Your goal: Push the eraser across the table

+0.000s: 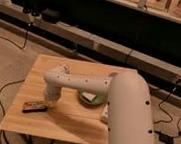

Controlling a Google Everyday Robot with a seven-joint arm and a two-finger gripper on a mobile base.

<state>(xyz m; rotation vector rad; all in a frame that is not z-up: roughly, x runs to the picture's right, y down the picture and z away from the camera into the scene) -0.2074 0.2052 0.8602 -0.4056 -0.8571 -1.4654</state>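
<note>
The eraser [34,106] is a small dark, flat block with a light stripe, lying near the front left of the wooden table [66,126]. My white arm reaches from the lower right across the table. My gripper [50,99] hangs below the arm's elbow, just right of the eraser and close to its right end. Whether it touches the eraser cannot be told.
A green plate [91,99] with a pale item on it sits mid-table under the arm. A white object [105,112] lies to its right. Cables run across the floor on both sides. A long dark shelf unit stands behind the table.
</note>
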